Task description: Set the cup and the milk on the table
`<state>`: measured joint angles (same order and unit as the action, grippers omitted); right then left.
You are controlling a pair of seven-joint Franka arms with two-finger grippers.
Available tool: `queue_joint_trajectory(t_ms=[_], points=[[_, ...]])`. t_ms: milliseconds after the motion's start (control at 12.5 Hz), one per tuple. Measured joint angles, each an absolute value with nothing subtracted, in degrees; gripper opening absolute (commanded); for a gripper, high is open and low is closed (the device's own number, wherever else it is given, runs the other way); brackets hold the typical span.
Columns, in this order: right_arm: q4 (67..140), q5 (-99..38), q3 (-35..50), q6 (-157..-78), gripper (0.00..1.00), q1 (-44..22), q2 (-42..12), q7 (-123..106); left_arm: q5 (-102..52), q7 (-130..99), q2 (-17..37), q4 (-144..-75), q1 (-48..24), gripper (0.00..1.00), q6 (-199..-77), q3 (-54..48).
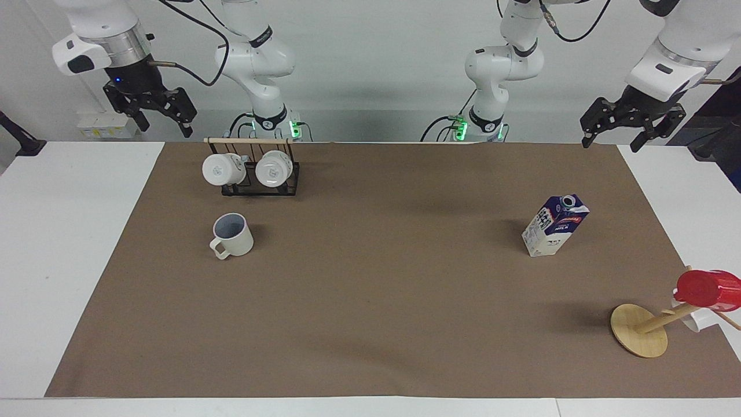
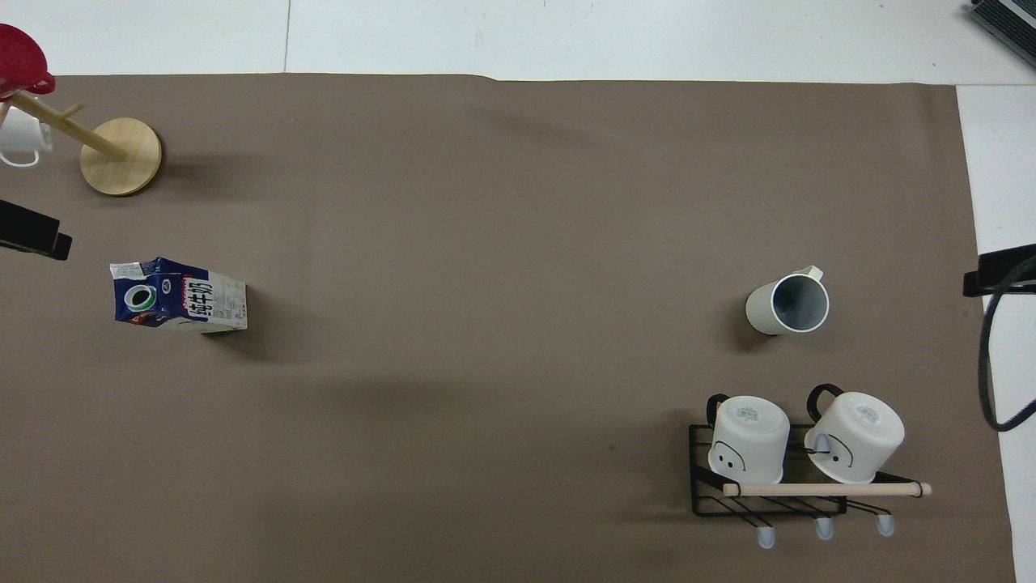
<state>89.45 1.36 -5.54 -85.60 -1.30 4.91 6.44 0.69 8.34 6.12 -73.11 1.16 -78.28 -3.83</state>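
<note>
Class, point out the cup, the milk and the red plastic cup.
cup [image 1: 234, 236], facing view, outer wall.
milk [image 1: 554, 227], facing view, printed side.
red plastic cup [image 1: 707, 289], facing view, its side, on the wooden stand.

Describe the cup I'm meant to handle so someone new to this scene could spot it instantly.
Find the black wire rack holding two upturned white mugs at the right arm's end of the brown sheet. The cup stands upright on the sheet, just farther from the robots than that rack. Unlike those mugs, it is cream-coloured, mouth up, with a lavender-grey inside.
</note>
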Motion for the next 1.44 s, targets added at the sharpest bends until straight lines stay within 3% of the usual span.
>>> queue_joint_trajectory(t_ms=[958, 1437], points=[[90.18, 1.36, -5.53, -85.60, 1.00, -1.30, 4.95, 6.45, 0.69, 8.34, 6.12, -73.12, 1.16, 1.00, -78.28, -3.82], [96.62, 1.35, -4.82, -92.05, 1.00, -1.93, 4.88, 6.45, 0.69, 8.34, 6.11, -73.12, 1.15, 1.00, -78.28, -3.89]])
